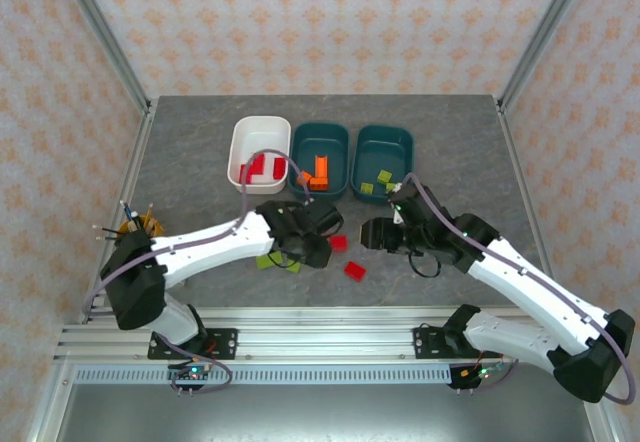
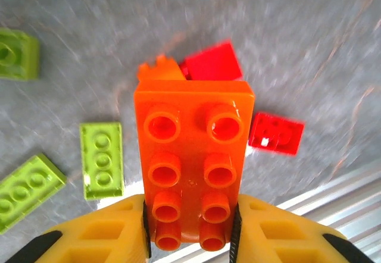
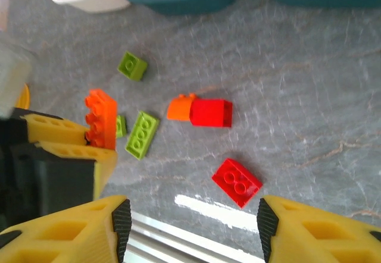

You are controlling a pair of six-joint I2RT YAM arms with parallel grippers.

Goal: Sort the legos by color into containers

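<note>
Grey marbled tabletop [image 1: 195, 167] lies under the orange brick [image 2: 193, 156], clamped in my left gripper [image 2: 190, 218]; its wrist camera shows the studs close. My right gripper [image 3: 190, 215] hangs with jaws apart above a red brick [image 3: 237, 182]. Overhead, the white tub [image 1: 262, 137] and two teal tubs [image 1: 320, 140] stand beyond.

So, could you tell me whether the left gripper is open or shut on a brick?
Shut on the orange brick: the left gripper has its yellow fingers pressed against both long sides.
</note>
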